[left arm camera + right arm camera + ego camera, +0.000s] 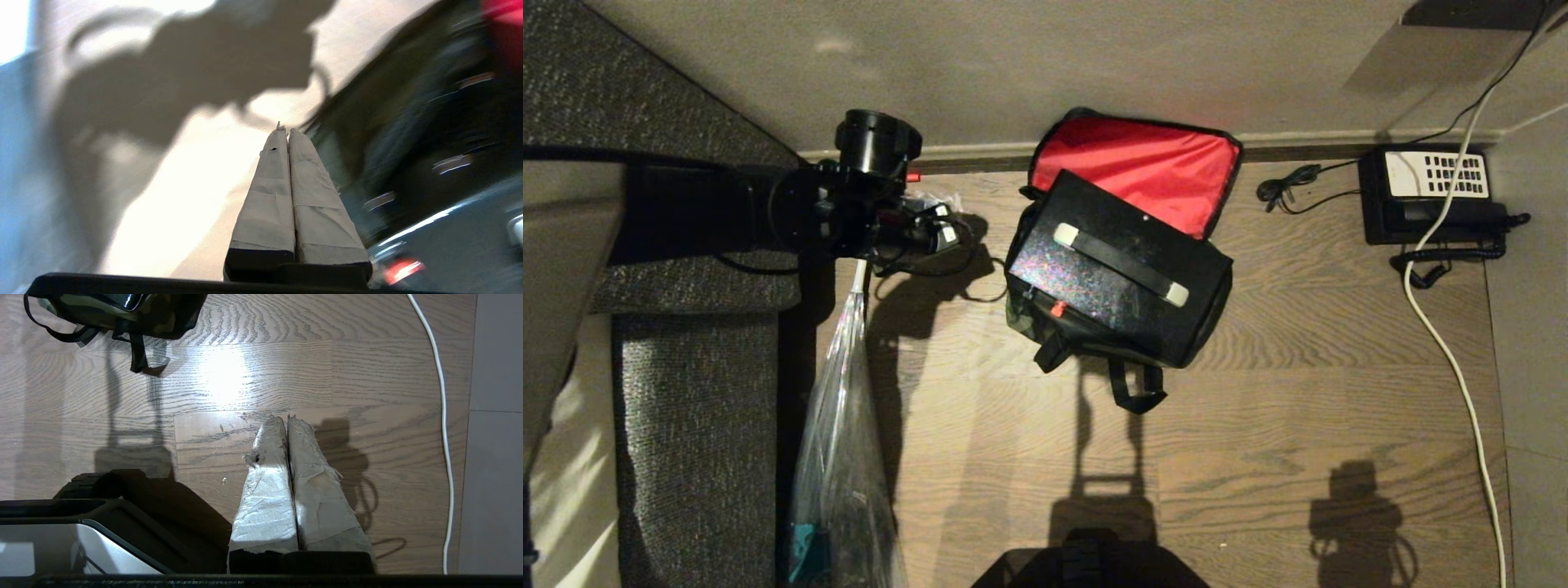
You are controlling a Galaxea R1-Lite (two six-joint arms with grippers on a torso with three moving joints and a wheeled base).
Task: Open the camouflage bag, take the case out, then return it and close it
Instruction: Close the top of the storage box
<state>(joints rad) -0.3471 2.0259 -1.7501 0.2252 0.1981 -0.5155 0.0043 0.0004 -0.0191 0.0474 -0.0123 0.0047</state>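
Fingers pressed together, empty, on both grippers: left gripper [288,132] hovers beside the bag [1094,322], right gripper [287,419] parked over bare floor [253,375]. Case [1119,269] sits in the bag, red flap [1143,167] thrown back. Likely returned already; closing remains.

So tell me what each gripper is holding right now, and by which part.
Nothing. The left gripper is shut and empty beside the bag. The right gripper is shut and empty over bare floor.
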